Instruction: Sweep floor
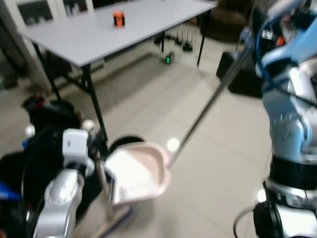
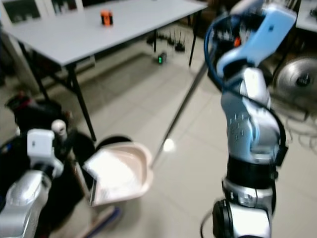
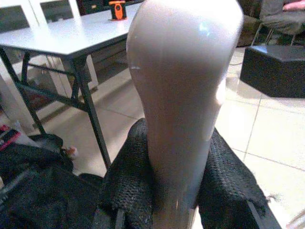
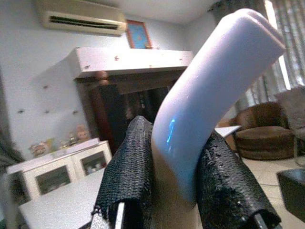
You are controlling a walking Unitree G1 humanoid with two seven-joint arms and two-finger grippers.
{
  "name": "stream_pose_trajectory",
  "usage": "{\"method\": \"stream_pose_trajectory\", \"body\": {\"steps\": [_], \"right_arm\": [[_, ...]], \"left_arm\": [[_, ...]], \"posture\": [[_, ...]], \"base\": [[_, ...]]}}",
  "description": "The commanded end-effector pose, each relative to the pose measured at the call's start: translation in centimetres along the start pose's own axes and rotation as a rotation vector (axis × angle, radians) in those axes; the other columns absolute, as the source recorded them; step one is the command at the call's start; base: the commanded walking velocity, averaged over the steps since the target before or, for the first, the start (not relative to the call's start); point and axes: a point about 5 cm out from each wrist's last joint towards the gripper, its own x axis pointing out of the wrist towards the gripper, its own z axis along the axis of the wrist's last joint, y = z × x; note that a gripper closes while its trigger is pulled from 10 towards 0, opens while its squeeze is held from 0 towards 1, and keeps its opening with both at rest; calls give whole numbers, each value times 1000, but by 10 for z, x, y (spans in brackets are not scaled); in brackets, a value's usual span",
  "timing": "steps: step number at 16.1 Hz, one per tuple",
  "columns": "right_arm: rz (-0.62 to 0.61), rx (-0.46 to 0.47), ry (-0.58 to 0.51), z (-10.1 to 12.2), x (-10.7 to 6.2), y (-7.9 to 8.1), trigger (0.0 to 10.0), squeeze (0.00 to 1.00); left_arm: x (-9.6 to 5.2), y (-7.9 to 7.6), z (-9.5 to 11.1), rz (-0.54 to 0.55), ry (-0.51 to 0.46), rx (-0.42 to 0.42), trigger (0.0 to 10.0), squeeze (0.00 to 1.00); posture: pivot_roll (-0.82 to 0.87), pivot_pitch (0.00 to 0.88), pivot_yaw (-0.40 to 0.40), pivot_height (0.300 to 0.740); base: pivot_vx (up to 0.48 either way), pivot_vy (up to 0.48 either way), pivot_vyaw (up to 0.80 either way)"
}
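A beige dustpan (image 1: 139, 171) hangs low over the tiled floor in front of me, its mouth facing left. My left gripper (image 3: 174, 191) is shut on the broom's beige handle (image 3: 186, 86), a black finger (image 3: 126, 186) on each side. A long dark dustpan pole (image 1: 208, 106) slants down from the upper right to the dustpan's edge. My right gripper (image 4: 176, 191) is shut on the dustpan's grip (image 4: 214, 81), held high at the right. The broom's head shows just below the dustpan, at its lower left.
A grey folding table (image 1: 99, 34) with a small orange object (image 1: 118, 19) stands ahead on the left, its black legs close to the dustpan. Black bags (image 1: 49, 119) lie at the left. A black box (image 1: 237, 74) sits at the right. Open tiles lie between.
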Motion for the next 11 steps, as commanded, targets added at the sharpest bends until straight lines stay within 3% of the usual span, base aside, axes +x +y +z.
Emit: {"method": "stream_pose_trajectory", "body": {"steps": [1, 3, 9, 11], "right_arm": [[-23, -20, -47, 12, -1, -8, 10000, 0], [-12, -28, -40, 11, 0, -6, 10000, 0], [-8, -16, -32, 10, -1, -6, 10000, 0], [-21, 7, -42, 10, -2, -8, 10000, 0]], "left_arm": [[3, -6, 9, -20, -40, -6, 10000, 0], [2, -5, 9, -16, -40, -10, 10000, 0], [2, -6, 7, -27, -35, -8, 10000, 0], [2, -6, 7, -34, -32, -6, 10000, 0]], "posture": [[60, 0, 6, 740], [61, 0, 7, 740], [58, 0, 13, 740], [58, 0, 13, 740]], "base": [[401, 0, 0], [399, 0, 0], [401, 0, 659], [401, 0, 0]]}}
